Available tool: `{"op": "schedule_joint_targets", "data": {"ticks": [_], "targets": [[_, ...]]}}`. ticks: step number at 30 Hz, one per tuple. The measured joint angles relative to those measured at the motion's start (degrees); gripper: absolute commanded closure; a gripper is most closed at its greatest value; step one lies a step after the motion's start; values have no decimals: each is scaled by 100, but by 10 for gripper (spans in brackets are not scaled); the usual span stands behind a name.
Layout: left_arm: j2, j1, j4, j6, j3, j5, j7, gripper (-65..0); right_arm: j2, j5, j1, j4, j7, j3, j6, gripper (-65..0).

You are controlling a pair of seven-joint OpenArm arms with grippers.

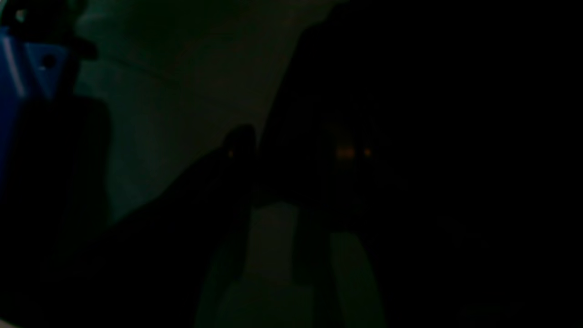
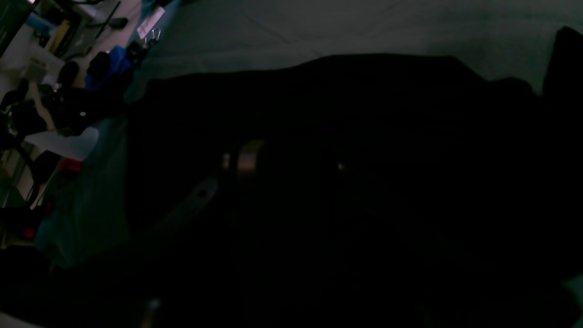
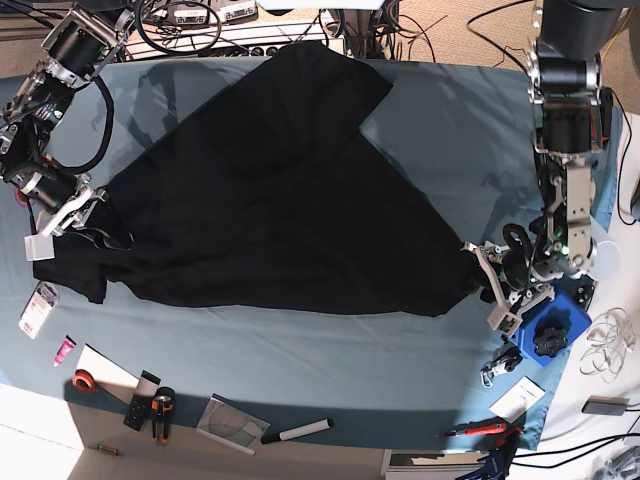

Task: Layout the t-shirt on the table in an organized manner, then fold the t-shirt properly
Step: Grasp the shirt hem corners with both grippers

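Note:
The black t-shirt (image 3: 270, 200) lies spread over the teal table (image 3: 450, 130), with no print showing. One part reaches the far edge and a loose bit droops at the front left. My left gripper (image 3: 478, 268) is part open at the shirt's right corner at the base view's right. My right gripper (image 3: 85, 205) is part open over the shirt's left edge. Both wrist views are very dark. The left wrist view shows black cloth (image 1: 410, 182) over the table cloth (image 1: 182, 91). The right wrist view is mostly filled by the shirt (image 2: 364, 182).
A blue block with a black knob (image 3: 550, 335) sits just right of the left gripper. Along the front edge lie a red tape roll (image 3: 83, 381), small tools (image 3: 160, 412), a marker (image 3: 297, 432) and a red-handled tool (image 3: 485, 429). Cables (image 3: 200, 20) run along the far edge.

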Motion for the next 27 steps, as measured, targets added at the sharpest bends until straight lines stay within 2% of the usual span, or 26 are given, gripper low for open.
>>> {"op": "schedule_joint_targets", "data": {"ticks": [3, 6, 8, 13, 16, 20, 23, 27], "targets": [[-15, -111, -289, 39, 450, 490, -55, -245, 0, 2, 0, 0, 0, 0, 0, -200], [-46, -264, -420, 494, 997, 643, -205, -244, 0, 9, -2, 0, 0, 2, 0, -200], [-46, -308, -424, 828, 1276, 728, -249, -220, 0, 7, 0, 0, 0, 0, 0, -200], [-26, -299, -413, 1032, 1434, 673, -348, 0, 0, -4, 0, 0, 0, 0, 0, -200], [-46, -319, -413, 1132, 1451, 656, -343, 0, 2, -424, -22, 2, 20, 2, -2, -200], [-129, -422, -433, 1858, 1482, 732, -131, 0, 0, -890, -273, 7, 39, 11, -2, -200], [-317, -566, -501, 2212, 1491, 1034, 122, 0, 2, -1357, -599, 7, 39, 15, -2, -200], [-568, -837, -507, 2218, 1469, 957, 190, 0, -13, -1821, -1034, 7, 42, 15, 0, -200]]}}
